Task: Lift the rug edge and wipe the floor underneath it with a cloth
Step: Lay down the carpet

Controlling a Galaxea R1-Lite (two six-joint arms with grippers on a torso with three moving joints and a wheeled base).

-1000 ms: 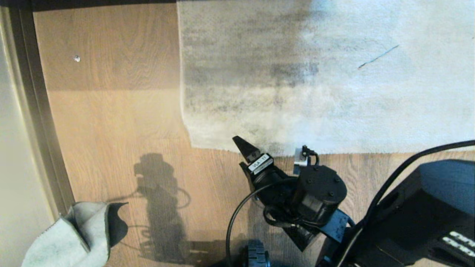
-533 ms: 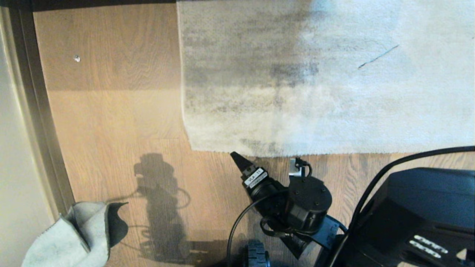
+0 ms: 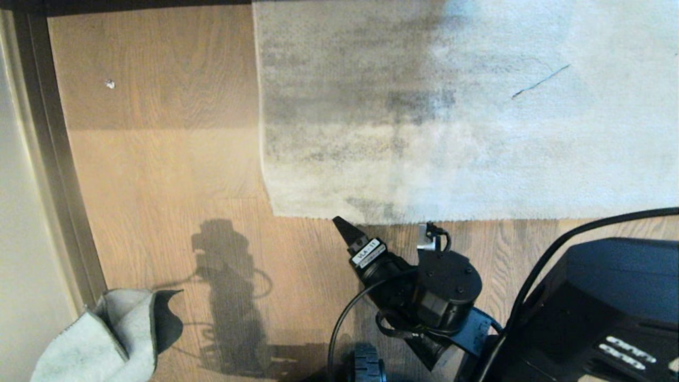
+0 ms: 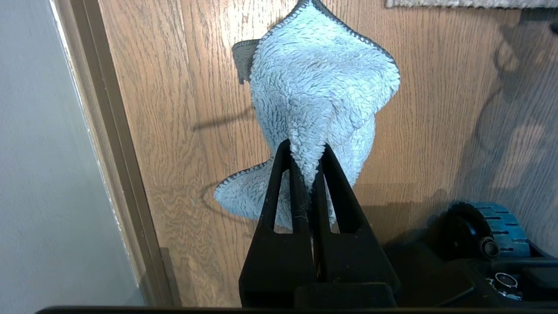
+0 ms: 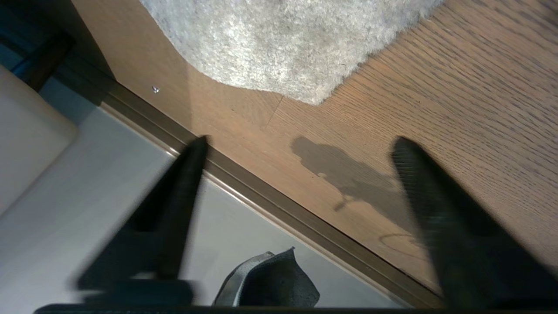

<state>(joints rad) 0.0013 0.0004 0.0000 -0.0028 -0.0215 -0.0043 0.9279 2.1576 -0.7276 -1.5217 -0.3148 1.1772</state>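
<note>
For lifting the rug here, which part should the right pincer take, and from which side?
Probably the rug's near-left corner. It lies flat on the floor with two free edges meeting, so one finger could slide under. The open right pincer sits just off the near edge; approach low from the floor side, across the bare planks.

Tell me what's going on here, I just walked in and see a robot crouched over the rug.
The left gripper is shut on a cloth, holding it above the wood floor near the skirting strip. The right gripper is open, just short of the rug edge near its corner. The rug lies flat, not yet lifted, so no wiping underneath has begun.
</note>
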